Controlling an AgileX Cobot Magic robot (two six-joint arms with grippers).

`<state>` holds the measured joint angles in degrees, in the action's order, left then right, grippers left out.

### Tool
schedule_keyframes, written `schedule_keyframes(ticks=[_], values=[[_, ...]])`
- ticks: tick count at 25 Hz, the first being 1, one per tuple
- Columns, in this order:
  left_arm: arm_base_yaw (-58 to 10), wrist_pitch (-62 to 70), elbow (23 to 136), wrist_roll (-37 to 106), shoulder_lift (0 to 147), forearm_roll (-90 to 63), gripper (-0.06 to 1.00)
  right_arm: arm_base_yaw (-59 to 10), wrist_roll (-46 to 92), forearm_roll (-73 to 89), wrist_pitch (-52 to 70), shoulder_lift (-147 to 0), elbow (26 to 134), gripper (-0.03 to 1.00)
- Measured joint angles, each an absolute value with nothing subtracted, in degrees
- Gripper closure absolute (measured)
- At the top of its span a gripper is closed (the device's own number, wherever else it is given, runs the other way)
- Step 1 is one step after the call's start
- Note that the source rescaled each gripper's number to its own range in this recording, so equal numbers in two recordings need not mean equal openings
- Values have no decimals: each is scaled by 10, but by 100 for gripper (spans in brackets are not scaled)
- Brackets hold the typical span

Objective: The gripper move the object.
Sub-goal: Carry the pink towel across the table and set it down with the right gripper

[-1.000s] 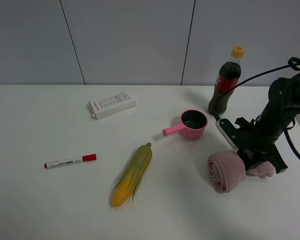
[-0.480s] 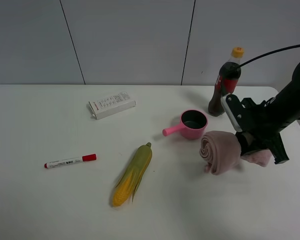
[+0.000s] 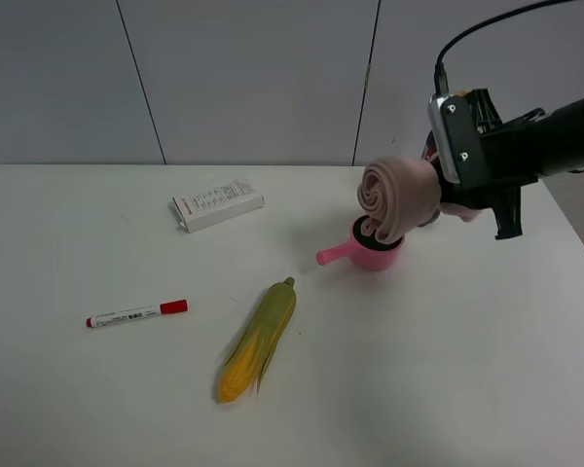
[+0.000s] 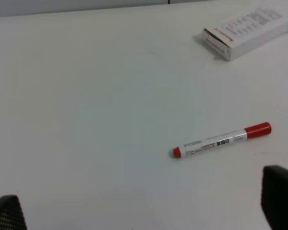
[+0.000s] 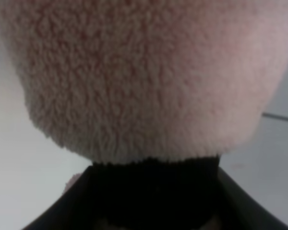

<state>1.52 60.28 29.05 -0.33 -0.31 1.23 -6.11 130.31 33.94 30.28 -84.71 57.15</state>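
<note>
White tabletop (image 3: pixel 97 409); right fingers (image 3: pixel 447 177) clamp the rolled towel (image 3: pixel 397 195) above the pink pot (image 3: pixel 384 259), left fingers (image 4: pixel 280 196) apart

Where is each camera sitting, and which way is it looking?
Exterior high: high off the arms, looking down at the table; shows the right end effector holding the towel up near the pink pot.
Left wrist: on the left arm, looking down at the marker and box; its black fingertips show.
Right wrist: on the right arm, pressed close to the towel; a black part shows, unclear what.
Shared: marker and box in exterior high and left wrist; towel in exterior high and right wrist.
</note>
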Motion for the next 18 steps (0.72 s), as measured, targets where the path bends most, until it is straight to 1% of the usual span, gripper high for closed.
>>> schedule_keyframes(ticks=[4,9,14,18], values=[[15,603,290,-3,-3,12,-6,-115,1292,358,315,-856,637,97],[15,603,290,-3,-3,12,-6,-171,1206,345,324,-918,726,97],[15,603,290,-3,-3,12,-6,-196,1131,310,332,-994,783,97],[15,603,290,-3,-3,12,-6,-208,1134,290,324,-1038,790,97]])
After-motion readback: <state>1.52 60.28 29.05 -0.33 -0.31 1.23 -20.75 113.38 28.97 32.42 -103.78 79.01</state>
